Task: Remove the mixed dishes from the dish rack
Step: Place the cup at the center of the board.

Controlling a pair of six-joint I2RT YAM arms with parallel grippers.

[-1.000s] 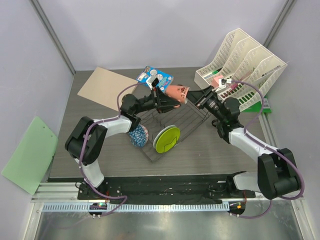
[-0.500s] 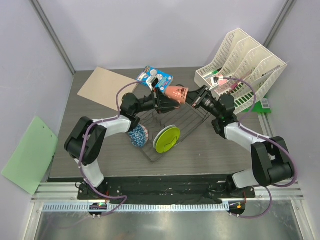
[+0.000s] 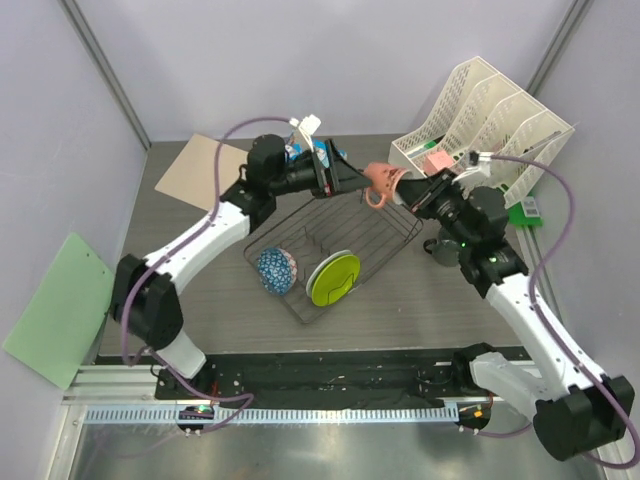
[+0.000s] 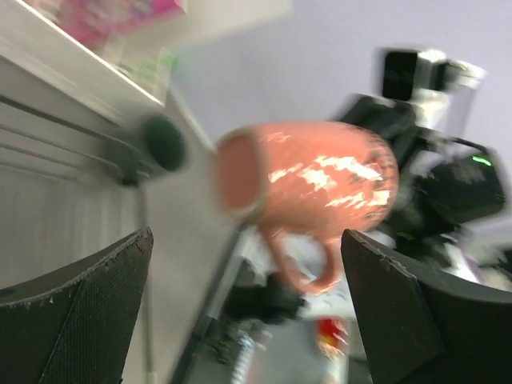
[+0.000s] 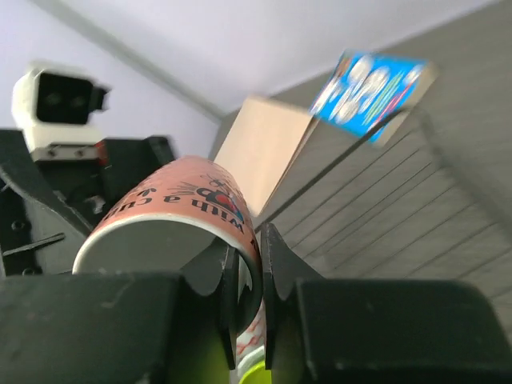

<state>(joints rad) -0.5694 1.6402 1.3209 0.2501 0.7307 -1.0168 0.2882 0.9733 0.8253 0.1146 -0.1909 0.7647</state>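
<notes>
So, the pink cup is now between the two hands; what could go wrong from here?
1. The right hand pinches only the rim of the salmon-pink cup, so the cup may swivel or slip and fall onto the dish rack below.
2. The open left hand has the cup just beyond its fingertips; if either arm moves sideways, it might knock the cup loose.

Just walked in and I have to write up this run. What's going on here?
Two arms are unloading a dish rack. The right gripper is pinched shut on the rim of a pink cup, holding it in the air near the rack's far side. The left gripper is open, with the cup just beyond its fingertips but not touching them, so this looks like a hand-over to the right arm. A blue bowl and a green plate sit in the rack.
</notes>
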